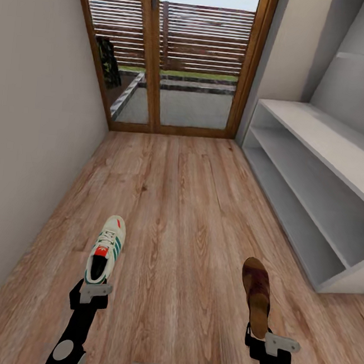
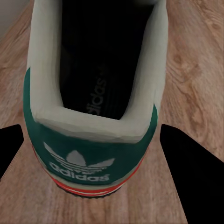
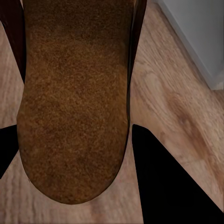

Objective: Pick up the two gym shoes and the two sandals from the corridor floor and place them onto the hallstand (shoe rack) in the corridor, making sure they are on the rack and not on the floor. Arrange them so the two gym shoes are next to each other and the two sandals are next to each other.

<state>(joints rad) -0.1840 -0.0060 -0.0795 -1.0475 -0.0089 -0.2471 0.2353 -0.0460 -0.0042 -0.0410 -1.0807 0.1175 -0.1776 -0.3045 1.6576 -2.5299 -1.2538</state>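
A cream-white gym shoe (image 1: 106, 248) with green stripes and a red tongue label points away from me at the lower left. My left gripper (image 1: 96, 288) is shut on its green heel (image 2: 88, 154), with a dark finger (image 2: 189, 182) at each side. A maroon-brown sandal (image 1: 256, 293) with a tan footbed (image 3: 74, 107) lies lengthwise at the lower right. My right gripper (image 1: 261, 331) is shut on its heel end. The pale-grey hallstand (image 1: 321, 135) runs along the right wall, its shelves bare. I cannot tell whether either shoe touches the corridor floor (image 1: 191, 205).
A wood-framed glass door (image 1: 172, 58) closes the far end of the corridor. A plain wall (image 1: 36, 133) lines the left side. Bare planks stretch from the shoes to the door. The hallstand's near end panel (image 1: 351, 278) stands just right of the sandal.
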